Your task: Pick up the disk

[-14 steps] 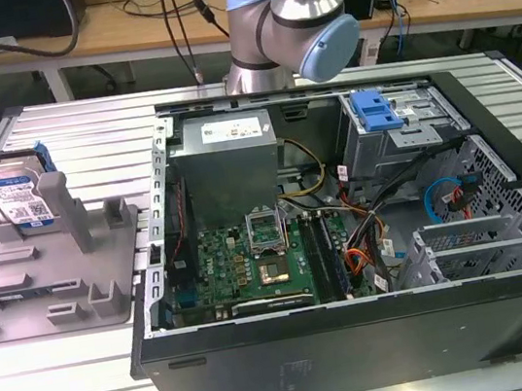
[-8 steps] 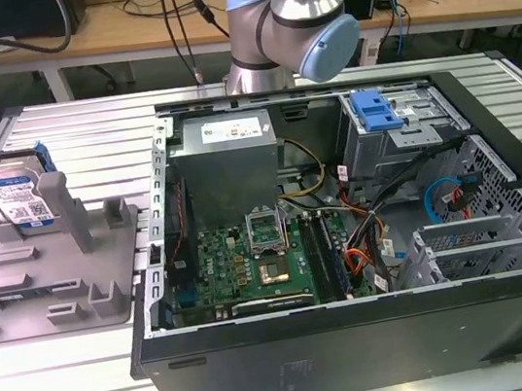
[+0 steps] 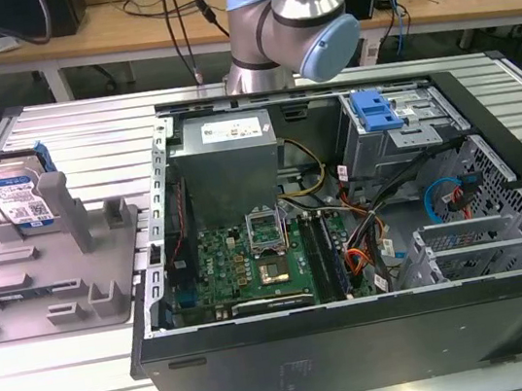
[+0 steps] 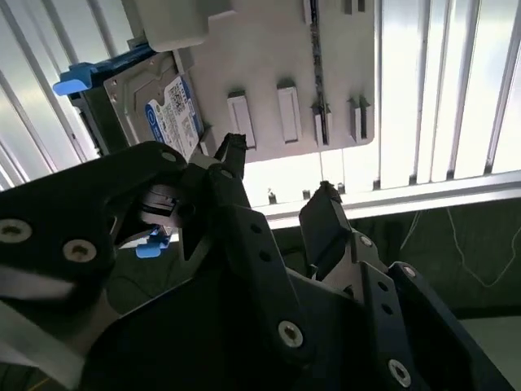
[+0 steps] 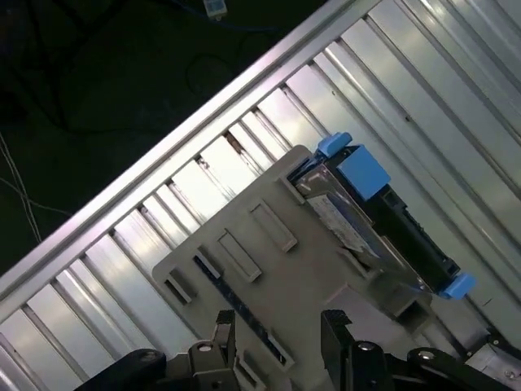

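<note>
Claw (image 4: 278, 175) is seen spread open and empty over the grey holder (image 4: 269, 49). The disk (image 4: 163, 110), stood on edge there, is parked off to one side, not yet inside the gap.

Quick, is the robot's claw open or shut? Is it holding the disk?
Gripper: open, holding nothing. The disk stands in the grey holder, apart from the fingers.

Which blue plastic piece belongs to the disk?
The one at the exterior view's left, on the disk standing in the grey holder; the blue latch sits inside the computer case.
</note>
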Tool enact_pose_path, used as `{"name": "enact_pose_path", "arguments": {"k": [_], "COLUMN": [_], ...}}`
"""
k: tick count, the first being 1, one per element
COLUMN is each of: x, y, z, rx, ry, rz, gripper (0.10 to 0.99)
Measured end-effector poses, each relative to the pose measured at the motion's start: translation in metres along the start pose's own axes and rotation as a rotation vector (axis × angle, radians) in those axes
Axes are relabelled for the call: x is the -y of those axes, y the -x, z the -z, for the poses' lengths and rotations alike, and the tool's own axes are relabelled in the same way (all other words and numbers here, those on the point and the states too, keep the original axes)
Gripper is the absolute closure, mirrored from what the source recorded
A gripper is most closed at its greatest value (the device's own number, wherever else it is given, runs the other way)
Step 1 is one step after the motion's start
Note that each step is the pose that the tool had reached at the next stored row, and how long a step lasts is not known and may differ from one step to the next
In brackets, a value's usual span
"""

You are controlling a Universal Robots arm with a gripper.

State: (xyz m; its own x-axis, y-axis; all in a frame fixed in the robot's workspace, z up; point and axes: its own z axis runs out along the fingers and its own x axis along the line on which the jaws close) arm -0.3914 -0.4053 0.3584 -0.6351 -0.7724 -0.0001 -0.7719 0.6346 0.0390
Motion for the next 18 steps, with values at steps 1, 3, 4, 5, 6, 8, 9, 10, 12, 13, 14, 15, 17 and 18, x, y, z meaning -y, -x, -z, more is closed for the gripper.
{"name": "enact_pose_path", "arguments": {"k": [1,3,4,5,6,8,9,10,12,13,14,15,17,18], "x": [0.0003,0.0012,0.0013,0.0014,0.0016,0.0021,0.0023,0.0025,0.0027,0.0028,0.0029,0.0029,0.0029,0.0029], "y": [0.0003,0.0010,0.0011,0.0012,0.0013,0.0018,0.0019,0.0020,0.0022,0.0022,0.0023,0.0023,0.0024,0.0024], "z": [0.0000,0.0000,0.0001,0.0001,0.0001,0.0001,0.0001,0.0001,0.0001,0.0001,0.0002,0.0001,0.0001,0.0001], "rx": [-0.0005,-0.0029,-0.0037,-0.0043,-0.0054,-0.0083,-0.0091,-0.0101,-0.0116,-0.0126,-0.0133,-0.0138,-0.0157,-0.0165], "ry": [0.000,0.000,0.000,0.000,0.000,0.000,0.000,0.000,0.000,-0.001,-0.001,-0.001,-0.002,-0.003], "rz": [0.014,0.076,0.093,0.111,0.138,0.213,0.232,0.258,0.298,0.331,0.350,0.366,0.432,0.463], "gripper": [0.545,0.545,0.545,0.545,0.545,0.545,0.545,0.545,0.545,0.545,0.545,0.545,0.545,0.545]}}
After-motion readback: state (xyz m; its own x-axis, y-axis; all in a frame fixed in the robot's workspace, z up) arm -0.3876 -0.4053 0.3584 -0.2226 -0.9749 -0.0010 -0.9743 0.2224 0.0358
